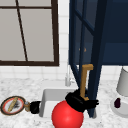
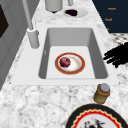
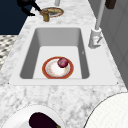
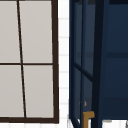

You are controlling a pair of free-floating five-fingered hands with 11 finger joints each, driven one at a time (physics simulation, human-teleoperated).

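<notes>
Closest to my front camera is a red ball (image 1: 67,116), low over the front edge of the sink (image 2: 98,52). My right hand (image 1: 79,101) sits just above and behind it. From the left side view my left hand (image 2: 116,56) hangs off the counter's front edge with its fingers straight and spread, gripping nothing. In the front view my right hand overlaps the lower end of the brass handle (image 1: 84,80), but I cannot tell whether they touch. The handle hangs over the basin because the dark blue cabinet door (image 1: 97,50) stands swung open. My left hand (image 1: 35,107) hovers just beside a small lidded jar (image 1: 27,106), fingers loose and stretched toward it, not closed on it. The jar stands upright next to a patterned plate (image 1: 12,105) on the marble counter. In the basin a red-rimmed plate (image 2: 81,65) lies flat on the floor, which I judge keeps the dark red fruit (image 2: 65,62) on it from rolling. Behind are the faucet (image 2: 32,37), an eggplant (image 3: 41,120) on a white plate (image 3: 15,120) at the right, and the window (image 1: 27,32).
</notes>
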